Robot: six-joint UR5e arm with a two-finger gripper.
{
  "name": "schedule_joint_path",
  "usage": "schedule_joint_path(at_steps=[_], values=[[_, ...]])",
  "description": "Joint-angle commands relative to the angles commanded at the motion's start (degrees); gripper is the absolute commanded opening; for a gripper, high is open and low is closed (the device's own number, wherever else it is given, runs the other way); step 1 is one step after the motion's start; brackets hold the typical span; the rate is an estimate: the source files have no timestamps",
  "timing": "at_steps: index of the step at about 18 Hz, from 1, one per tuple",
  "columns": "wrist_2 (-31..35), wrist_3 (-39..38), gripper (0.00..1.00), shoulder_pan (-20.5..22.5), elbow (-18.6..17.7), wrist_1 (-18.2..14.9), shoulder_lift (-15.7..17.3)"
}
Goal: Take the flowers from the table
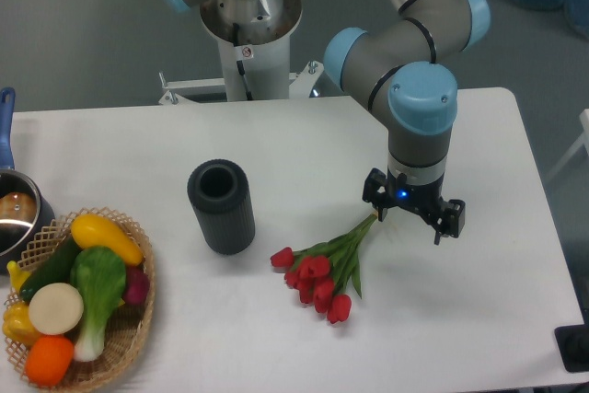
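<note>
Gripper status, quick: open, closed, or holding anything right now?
Gripper: open, holding nothing, fingers spread just past the stem ends of the flowers, which lie on the table.

grey UR5e arm with light-blue joint caps comes down from the top of the frame, right of centre | wrist pointing straight down | black two-finger gripper sits centre-right, blue light glowing on it | fingers spread apart, pretty clearly nothing pinched between them
</note>
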Motion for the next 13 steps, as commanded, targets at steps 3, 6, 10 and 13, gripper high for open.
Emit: schedule_joint_path(at_steps=[3,6,10,13], values=[[0.2,-0.1,1.0,-0.2,0.3,0.0,0.0],[0.0,-0.3,1.0,-0.3,0.1,0.0,0.0],[-2.5,-0.2,1.0,-0.4,-1.2,1.0,-0.2],[-4.4,-0.2,1.0,-1.8,-3.9,6.3,-0.4]])
